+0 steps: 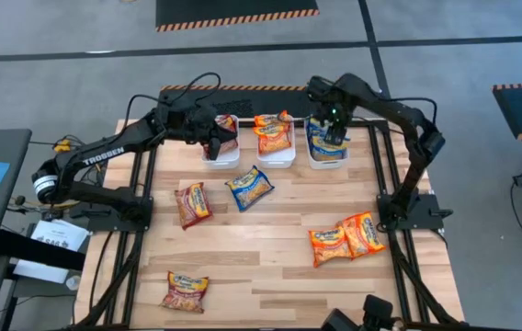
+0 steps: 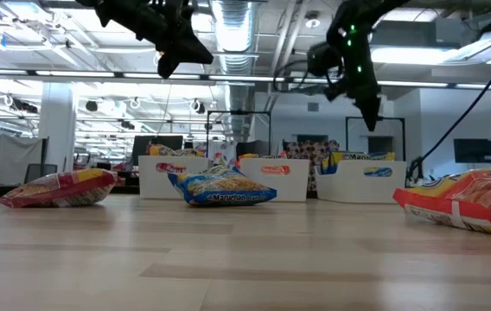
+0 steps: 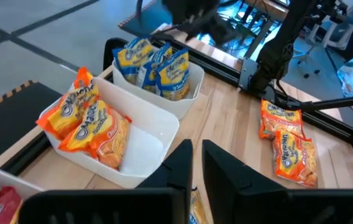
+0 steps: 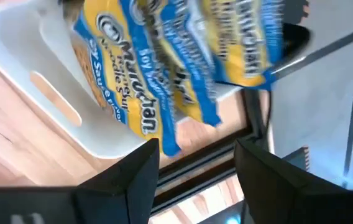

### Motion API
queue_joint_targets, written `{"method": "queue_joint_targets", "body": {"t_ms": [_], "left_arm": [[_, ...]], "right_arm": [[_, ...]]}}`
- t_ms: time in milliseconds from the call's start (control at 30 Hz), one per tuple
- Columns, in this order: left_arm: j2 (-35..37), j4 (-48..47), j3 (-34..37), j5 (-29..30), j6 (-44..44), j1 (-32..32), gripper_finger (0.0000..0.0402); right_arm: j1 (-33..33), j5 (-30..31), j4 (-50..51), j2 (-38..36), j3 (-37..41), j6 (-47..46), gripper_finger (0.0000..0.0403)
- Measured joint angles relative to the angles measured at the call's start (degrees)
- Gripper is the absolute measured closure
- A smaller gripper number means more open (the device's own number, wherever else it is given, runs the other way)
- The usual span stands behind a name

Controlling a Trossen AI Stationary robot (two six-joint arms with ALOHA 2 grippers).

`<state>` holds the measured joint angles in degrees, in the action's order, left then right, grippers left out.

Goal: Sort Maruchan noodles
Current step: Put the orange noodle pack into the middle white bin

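I work at a pale wooden plank tabletop (image 1: 270, 248) framed by black rails, standing on a grey floor marked with dark lines and orange-black hazard tape (image 1: 236, 20). Three white rectangular plastic bins (image 1: 276, 158) sit side by side along the far edge. My left jaws (image 1: 212, 144) hover over the left bin, which holds a maroon crinkly ramen packet (image 1: 228, 129); the fingers are close together with a narrow gap and hold nothing. My right jaws (image 1: 333, 131) hang above the right bin, spread apart and empty, over blue-and-yellow ramen packets (image 4: 164, 68) lying inside it. The middle bin holds orange ramen packets (image 3: 89, 121).

Loose on the tabletop: a blue packet (image 1: 250, 188) just in front of the bins, a maroon packet (image 1: 192, 203) to its left, another maroon packet (image 1: 185, 291) near the front edge, and two orange packets (image 1: 346, 238) touching each other on the right side.

Beyond the table, a large open workroom with ceiling ducts (image 2: 237, 22), strip lights and monitors.
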<state>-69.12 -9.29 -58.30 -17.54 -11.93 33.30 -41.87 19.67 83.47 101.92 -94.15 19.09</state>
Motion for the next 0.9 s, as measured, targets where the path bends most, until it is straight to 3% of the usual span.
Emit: {"method": "queue_joint_targets", "body": {"t_ms": [200,400,600,900], "left_arm": [[0.0,-1.13,0.0,0.24,-0.89,1.79,0.0322],[0.0,0.24,0.0,2.94,-5.6,2.16,0.0278],[0.0,0.2,0.0,-8.3,-8.79,2.12,0.0274],[3.13,-1.06,0.0,-22.53,-11.93,2.04,0.0274]], "right_arm": [[0.01,-1.95,6.77,-0.11,-9.01,-4.3,0.0171],[0.81,-15.98,6.63,-4.08,-11.21,-8.63,0.0171],[4.41,-25.71,6.63,-9.31,-11.19,-20.92,0.0171],[18.41,-26.7,6.39,-16.92,-5.18,-38.52,0.0171]]}}
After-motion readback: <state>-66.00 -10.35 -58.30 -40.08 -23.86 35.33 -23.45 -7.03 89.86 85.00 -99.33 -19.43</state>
